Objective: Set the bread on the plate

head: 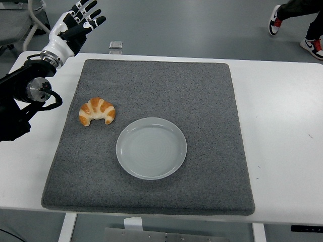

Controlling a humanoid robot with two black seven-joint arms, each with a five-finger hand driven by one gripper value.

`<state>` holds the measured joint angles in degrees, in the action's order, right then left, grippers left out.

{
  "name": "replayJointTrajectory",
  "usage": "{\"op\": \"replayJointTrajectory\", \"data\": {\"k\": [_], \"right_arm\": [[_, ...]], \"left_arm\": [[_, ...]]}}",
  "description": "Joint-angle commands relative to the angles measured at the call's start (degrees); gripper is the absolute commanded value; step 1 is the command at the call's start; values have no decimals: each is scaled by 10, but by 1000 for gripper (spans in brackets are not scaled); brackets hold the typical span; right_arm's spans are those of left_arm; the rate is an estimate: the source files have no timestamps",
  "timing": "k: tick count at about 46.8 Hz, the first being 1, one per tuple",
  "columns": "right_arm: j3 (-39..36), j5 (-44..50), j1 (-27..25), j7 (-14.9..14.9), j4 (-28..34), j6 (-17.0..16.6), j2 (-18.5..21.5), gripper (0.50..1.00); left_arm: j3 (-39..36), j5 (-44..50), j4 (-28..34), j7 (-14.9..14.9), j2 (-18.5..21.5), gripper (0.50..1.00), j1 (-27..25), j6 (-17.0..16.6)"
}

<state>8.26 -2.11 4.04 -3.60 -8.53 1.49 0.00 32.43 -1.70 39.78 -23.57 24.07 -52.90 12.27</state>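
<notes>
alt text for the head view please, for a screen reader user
A croissant lies on a grey mat just up and left of an empty white plate, not touching it. The robot's left hand is raised, fingers spread, beyond the table's far left corner.

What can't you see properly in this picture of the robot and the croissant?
- Right hand: not in the head view at all.
- Left arm: cut off by the left edge; only the left hand, open, shows almost fully.
- Person: just legs and shoes, cut by the top edge.
- Small grey thing behind the mat: too small to identify.
- Underside of the croissant and plate: hidden against the mat.
</notes>
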Motion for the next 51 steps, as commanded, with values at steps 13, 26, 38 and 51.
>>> {"op": "replayJointTrajectory", "data": {"k": [13,26,38,51], "right_arm": [[-1,0,0,0,0,0,0,930],[0,0,0,0,0,-1,0,930],[0,0,0,0,1,-1,0,930],[0,0,0,0,0,-1,0,930]], "left_arm": [[-25,0,49,13,30,988,-3,-18],[-61,0,134,47,86,988,-5,-62],[-112,-2,272,47,200,988,-47,-81],[-242,-114,350,47,298,988,-148,-75]]}}
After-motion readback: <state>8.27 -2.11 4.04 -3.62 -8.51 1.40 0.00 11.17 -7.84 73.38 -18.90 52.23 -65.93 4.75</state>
